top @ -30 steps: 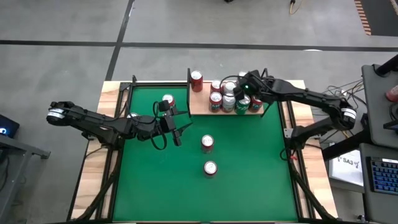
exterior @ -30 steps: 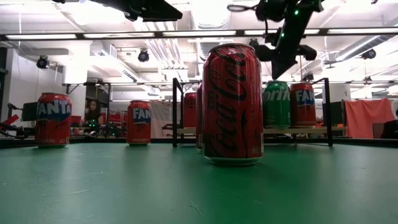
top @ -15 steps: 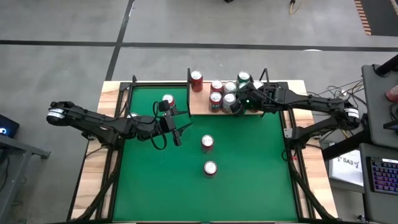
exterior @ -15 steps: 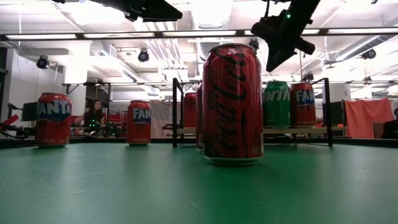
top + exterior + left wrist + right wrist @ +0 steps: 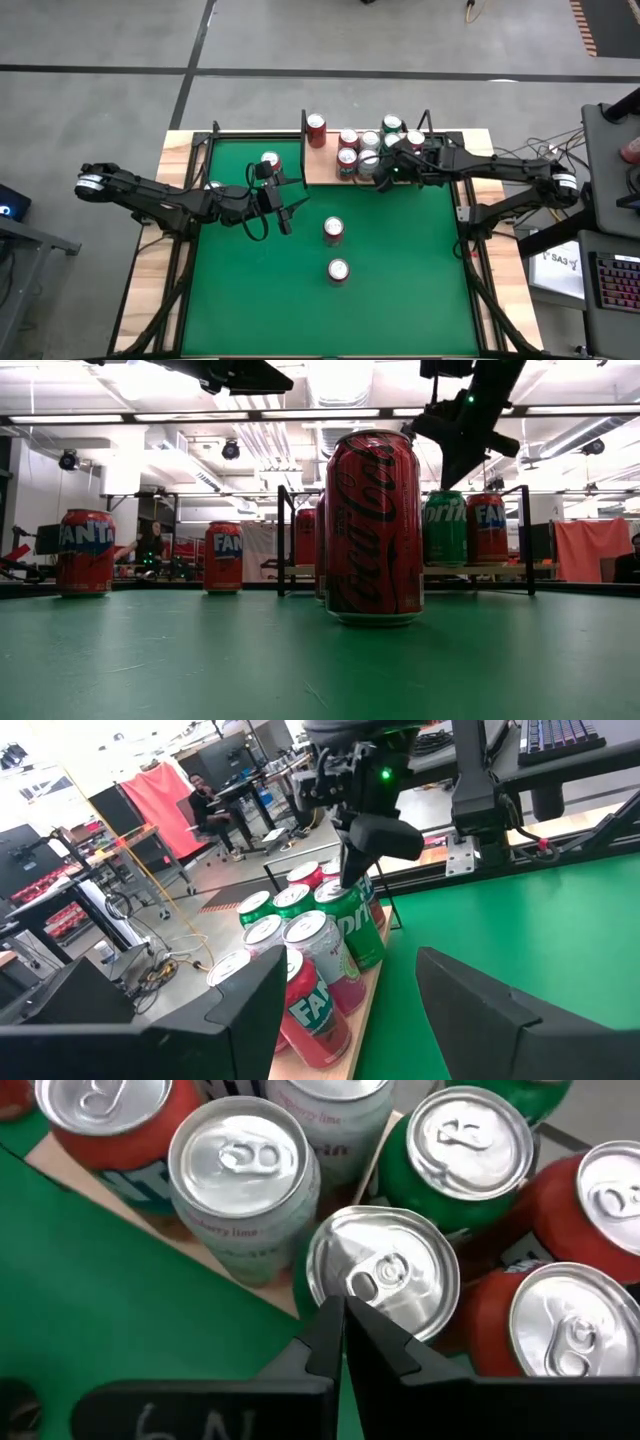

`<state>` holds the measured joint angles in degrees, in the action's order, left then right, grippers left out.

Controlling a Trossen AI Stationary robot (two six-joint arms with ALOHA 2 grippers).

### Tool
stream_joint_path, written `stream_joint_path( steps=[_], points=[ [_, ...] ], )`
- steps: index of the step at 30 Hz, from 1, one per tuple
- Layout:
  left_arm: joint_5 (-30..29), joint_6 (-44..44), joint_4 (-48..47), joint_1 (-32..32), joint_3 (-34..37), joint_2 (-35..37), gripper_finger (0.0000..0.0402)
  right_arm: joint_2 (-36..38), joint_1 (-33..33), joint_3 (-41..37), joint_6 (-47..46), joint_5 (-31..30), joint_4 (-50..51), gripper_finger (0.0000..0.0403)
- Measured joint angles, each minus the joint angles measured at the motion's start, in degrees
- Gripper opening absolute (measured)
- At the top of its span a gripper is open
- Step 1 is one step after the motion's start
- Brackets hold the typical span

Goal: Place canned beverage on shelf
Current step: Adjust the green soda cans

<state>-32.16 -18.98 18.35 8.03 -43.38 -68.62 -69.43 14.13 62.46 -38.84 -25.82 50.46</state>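
Observation:
The shelf (image 5: 320, 168) is a tan board with black uprights at the table's far edge, and several cans stand on it. My right gripper (image 5: 345, 1323) is shut and slants down over a green can (image 5: 385, 1270) at the board's near edge. In the low view it (image 5: 447, 478) hangs just above that can (image 5: 445, 528). Near the table's middle left my left gripper (image 5: 290, 210) stands open and level with nothing between its fingers. A red can (image 5: 334, 230) and another (image 5: 338, 270) stand upright on the green felt. My right gripper has its shut fingertips (image 5: 330, 1330) over the near rim (image 5: 325, 1285) of the green can's top, slanting down from the table's right. I cannot tell whether they touch it. The can stands upright on the shelf.
Two more red cans (image 5: 270, 161) (image 5: 213, 187) stand on the felt at the far left, close to my left arm. The cans on the shelf are packed tightly beside the green one (image 5: 300, 935). The felt's near half has free room.
My right gripper, shut throughout, has come from above the shelf's far side toward its near edge and a little toward the table's left. It has sunk slightly and tipped further down, ending over the green can.

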Motion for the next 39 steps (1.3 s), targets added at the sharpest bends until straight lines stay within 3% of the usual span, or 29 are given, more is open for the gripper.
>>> stream_joint_path(
  steps=[16,30,39],
  points=[
    [0.0,0.0,0.02,0.0,0.02,0.0,0.0207,0.06,0.24,-0.94,-0.12,-4.14,0.09,0.0009],
    [0.0,0.0,0.14,0.01,0.01,0.0,0.0207,0.72,-0.27,2.66,3.01,-4.04,-1.05,0.0009],
    [0.0,-0.02,1.03,0.02,0.02,0.0,0.0207,0.74,-0.5,4.57,4.24,-0.52,2.62,0.0009]
  ],
)
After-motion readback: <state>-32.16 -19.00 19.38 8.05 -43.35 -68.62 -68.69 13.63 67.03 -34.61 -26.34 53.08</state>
